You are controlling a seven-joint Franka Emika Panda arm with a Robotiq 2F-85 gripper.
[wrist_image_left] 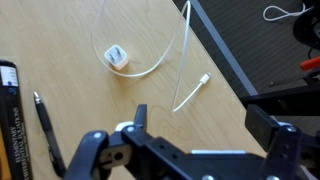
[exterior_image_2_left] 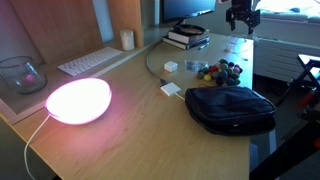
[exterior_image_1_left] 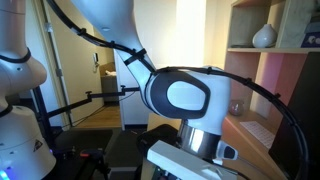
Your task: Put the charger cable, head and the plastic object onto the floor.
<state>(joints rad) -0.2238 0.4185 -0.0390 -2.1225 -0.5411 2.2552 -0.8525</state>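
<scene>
At the foot of the wrist view: end effector, jaws spread wide, nothing between them. Beneath it, on the wooden counter: head, white, lying flat, and the charger cable, looped round the head, its connector end near the counter's dark edge. Nearby: black book and pen. Beyond the edge: another white cord.

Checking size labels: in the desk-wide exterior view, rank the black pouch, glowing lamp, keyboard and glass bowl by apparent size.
1. black pouch
2. glowing lamp, nearer the camera, so unsure against the pouch
3. keyboard
4. glass bowl, partly cut off
</scene>
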